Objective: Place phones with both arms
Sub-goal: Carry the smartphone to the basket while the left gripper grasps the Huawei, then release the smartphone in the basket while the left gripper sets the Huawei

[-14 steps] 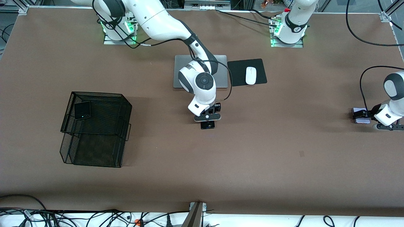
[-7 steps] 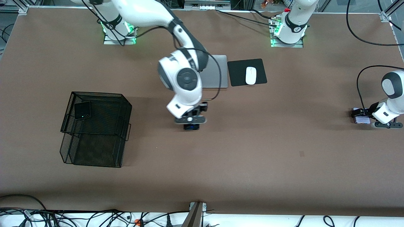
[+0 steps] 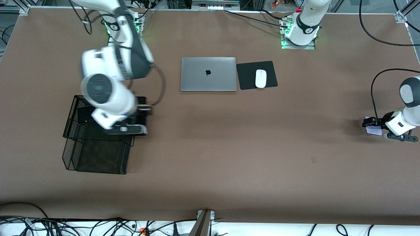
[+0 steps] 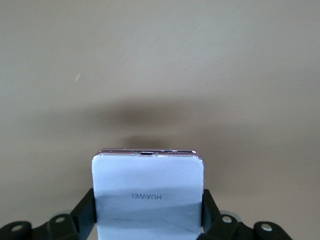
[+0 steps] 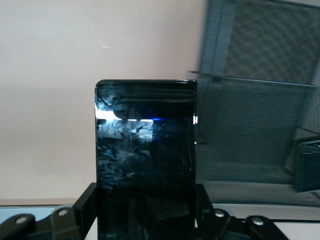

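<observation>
one flip phone (image 3: 85,115) lies in the basket (image 3: 98,164); right claw (image 5: 145,220) pinching the black slab (image 5: 145,165) probably over it; left claw (image 4: 148,220) pinching the lavender phone (image 4: 148,197).

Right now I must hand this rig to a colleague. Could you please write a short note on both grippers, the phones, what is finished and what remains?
Right gripper: jaws shut on the black slab phone, held over the mesh basket.
Left gripper: jaws shut on the lavender phone, above the table at the left arm's end.
Done: the black flip phone lies in the basket's upper tier.
Left: release the slab into the basket, then bring the lavender phone across; it probably goes there too.
</observation>
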You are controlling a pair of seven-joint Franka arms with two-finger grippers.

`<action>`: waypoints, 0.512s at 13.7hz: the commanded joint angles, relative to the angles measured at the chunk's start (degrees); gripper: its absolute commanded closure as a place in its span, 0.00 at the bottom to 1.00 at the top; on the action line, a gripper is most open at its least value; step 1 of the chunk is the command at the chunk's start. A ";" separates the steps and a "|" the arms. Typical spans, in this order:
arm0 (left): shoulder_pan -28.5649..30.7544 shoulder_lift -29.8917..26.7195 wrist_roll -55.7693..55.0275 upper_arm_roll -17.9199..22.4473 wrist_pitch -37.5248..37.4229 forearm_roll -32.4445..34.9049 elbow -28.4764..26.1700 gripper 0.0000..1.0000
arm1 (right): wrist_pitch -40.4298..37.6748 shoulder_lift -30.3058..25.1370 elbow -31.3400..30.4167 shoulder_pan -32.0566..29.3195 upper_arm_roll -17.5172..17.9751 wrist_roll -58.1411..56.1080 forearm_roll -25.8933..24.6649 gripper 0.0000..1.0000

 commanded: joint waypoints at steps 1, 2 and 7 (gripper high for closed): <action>-3.48 -1.22 -4.81 -6.04 -12.71 0.26 7.04 0.67 | 7.04 -6.38 -12.40 1.14 -5.26 -9.22 -0.78 1.00; -6.03 -1.22 -8.14 -7.79 -14.75 -0.52 8.37 0.66 | 10.19 -6.03 -14.85 1.14 -6.50 -11.78 -0.43 1.00; -15.77 -0.95 -25.18 -13.26 -16.09 -12.22 8.73 0.63 | 16.02 -1.92 -18.22 -0.80 -7.13 -13.30 3.07 1.00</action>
